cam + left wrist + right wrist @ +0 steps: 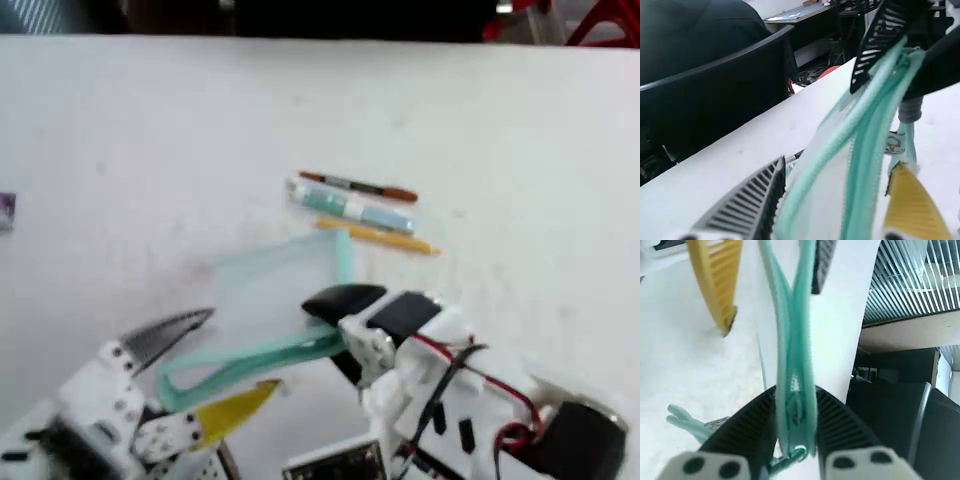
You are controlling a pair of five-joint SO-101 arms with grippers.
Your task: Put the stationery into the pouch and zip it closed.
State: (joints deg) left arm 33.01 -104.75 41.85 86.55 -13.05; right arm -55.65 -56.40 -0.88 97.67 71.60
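A clear pouch with a mint-green zipper edge lies at the table's middle. Beyond it lie a brown pen, a white and teal stick and a yellow pen, side by side. My right gripper is shut on the pouch's zipper edge; its black fingers pinch it close up. My left gripper stands open at the pouch's near-left end, its black and yellow fingers either side of the green edge. The left gripper touches nothing I can see.
A small purple thing sits at the table's left edge. The white table runs wide behind the pens. A black chair stands past the table's edge, and a red frame shows at the back right.
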